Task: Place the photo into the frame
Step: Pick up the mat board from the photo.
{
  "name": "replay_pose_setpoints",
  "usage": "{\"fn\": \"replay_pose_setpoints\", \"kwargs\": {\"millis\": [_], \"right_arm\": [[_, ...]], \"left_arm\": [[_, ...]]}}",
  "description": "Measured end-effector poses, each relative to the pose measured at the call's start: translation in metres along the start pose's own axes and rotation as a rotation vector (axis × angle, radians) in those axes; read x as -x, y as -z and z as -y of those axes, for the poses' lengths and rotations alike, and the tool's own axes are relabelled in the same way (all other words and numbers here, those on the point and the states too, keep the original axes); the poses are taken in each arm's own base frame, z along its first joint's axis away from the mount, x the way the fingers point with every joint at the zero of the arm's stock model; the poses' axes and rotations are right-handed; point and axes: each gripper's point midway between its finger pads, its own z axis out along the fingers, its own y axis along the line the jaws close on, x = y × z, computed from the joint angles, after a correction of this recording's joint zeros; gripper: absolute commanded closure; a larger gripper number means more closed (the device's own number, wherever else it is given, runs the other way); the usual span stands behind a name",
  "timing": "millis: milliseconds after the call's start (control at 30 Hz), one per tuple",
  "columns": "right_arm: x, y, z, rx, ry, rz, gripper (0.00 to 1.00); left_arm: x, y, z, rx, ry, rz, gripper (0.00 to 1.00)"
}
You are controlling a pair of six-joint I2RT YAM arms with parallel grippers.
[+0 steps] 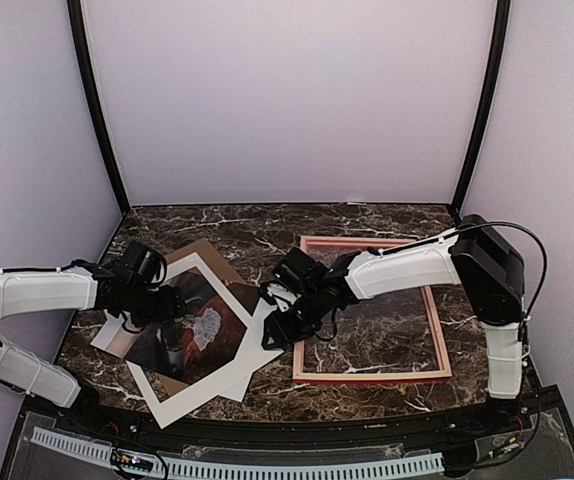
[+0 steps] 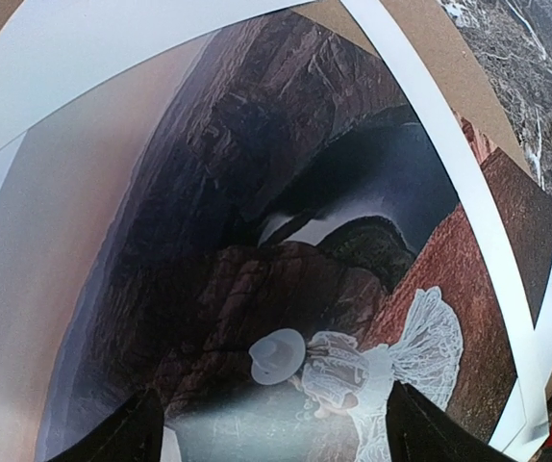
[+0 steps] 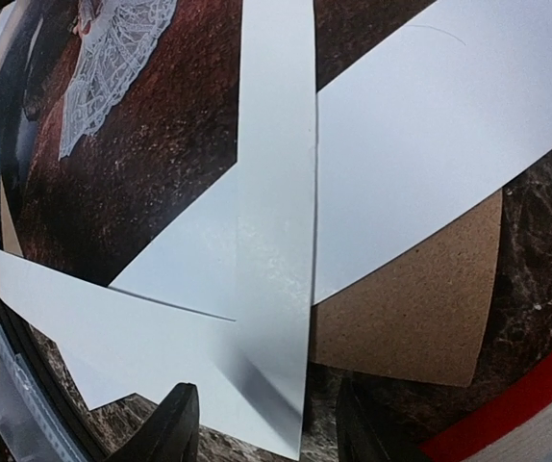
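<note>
**Item: photo [image 1: 195, 325].** Lay face up and skewed, left of centre on the marble surface [image 1: 267, 225], in a loose pile with the white mat [image 1: 202, 395] and the brown backing board [image 1: 207, 250]. Dark picture, white figure uppermost.

**Item: frame [image 1: 367, 377].** Lay flat to the right of the pile. Nothing but bare marble showed inside it. Its near-left corner was just beside the pile's right tip.

**Item: left pincer [image 1: 157, 303].** Hung over the picture area, jaws spread wide, nothing between them.

**Item: right pincer [image 1: 275, 328].** Reached across the frame to the pile's right tip. Its fingers [image 3: 178, 423] stood part-way apart on either side of a white sheet corner. No pinch was visible. Whether that corner belonged to the mat or to the photo's margin could not be told.

**Step in hand (judged):** parting the photo from the pile, before any move toward the frame.

**Handling notes (judged):**
- Confirm the layer first, since a grip on the mat would drag the whole pile.
- Take only the white margin, near a corner, to spare the picture.
- Use the left pincer to press down the mat or board while the right draws the sheet out.
- Draw low and slowly. Thin paper would buckle or crease under a steep lift.
- Square the photo to the frame's edges before lowering it.
</note>
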Motion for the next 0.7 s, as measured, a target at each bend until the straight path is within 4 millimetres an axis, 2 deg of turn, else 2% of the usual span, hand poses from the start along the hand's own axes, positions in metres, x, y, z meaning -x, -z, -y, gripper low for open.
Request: {"fn": "replay_pose_setpoints", "kwargs": {"millis": [333, 500, 700], "right_arm": [[0.0, -0.007, -0.007, 0.069, -0.065, 0.024, 0.56], [0.002, -0.009, -0.011, 0.102, -0.094, 0.035, 0.6], [-0.001, -0.011, -0.013, 0.128, -0.119, 0.032, 0.7]], "left_arm": [[-0.016, -0.002, 0.0, -0.056, 0.017, 0.01, 0.18], [-0.026, -0.006, -0.007, -0.055, 0.025, 0.006, 0.18], [-0.023, -0.009, -0.004, -0.083, 0.038, 0.034, 0.18]]}}
